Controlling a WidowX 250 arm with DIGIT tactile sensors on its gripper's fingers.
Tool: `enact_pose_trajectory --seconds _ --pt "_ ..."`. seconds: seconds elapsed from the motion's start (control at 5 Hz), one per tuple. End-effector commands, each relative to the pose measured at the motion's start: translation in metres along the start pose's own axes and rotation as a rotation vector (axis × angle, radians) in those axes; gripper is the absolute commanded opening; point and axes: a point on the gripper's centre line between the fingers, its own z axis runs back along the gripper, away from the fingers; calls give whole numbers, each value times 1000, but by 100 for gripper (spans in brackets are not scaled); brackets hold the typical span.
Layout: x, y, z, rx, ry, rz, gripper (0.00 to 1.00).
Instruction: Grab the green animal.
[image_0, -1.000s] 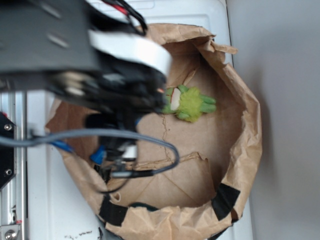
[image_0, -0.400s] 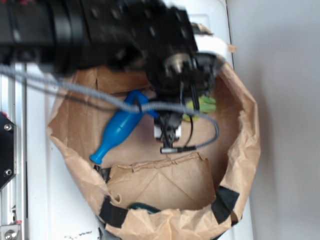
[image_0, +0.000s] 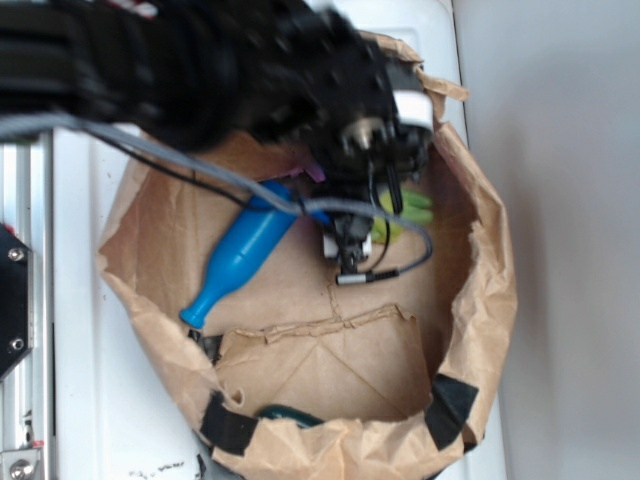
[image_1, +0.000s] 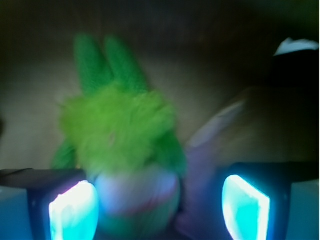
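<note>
Tool (image_1: 160, 207) down low, fingers (image_1: 72, 210) spread

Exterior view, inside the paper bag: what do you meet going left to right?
Blue bottle-shaped pin → gripper, hanging over the middle → green animal, only partly showing past the gripper → the paper bag at its right wall.

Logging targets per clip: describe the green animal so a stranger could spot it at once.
Look inside the brown paper bag, at its upper right under the gripper. The green animal is a small fuzzy lime plush with darker green limbs, unlike the smooth, longer blue bottle lying left of it.
</note>
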Motion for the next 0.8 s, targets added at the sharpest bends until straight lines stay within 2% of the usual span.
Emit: enact_pose_trajectory --seconds 0.0,0.2,0.6 --pt "27 -33 13 -3 -40 -9 100" --pt "34 -30 19 -18 -43 36 0" --pt "23 -23 63 -131 -54 33 0"
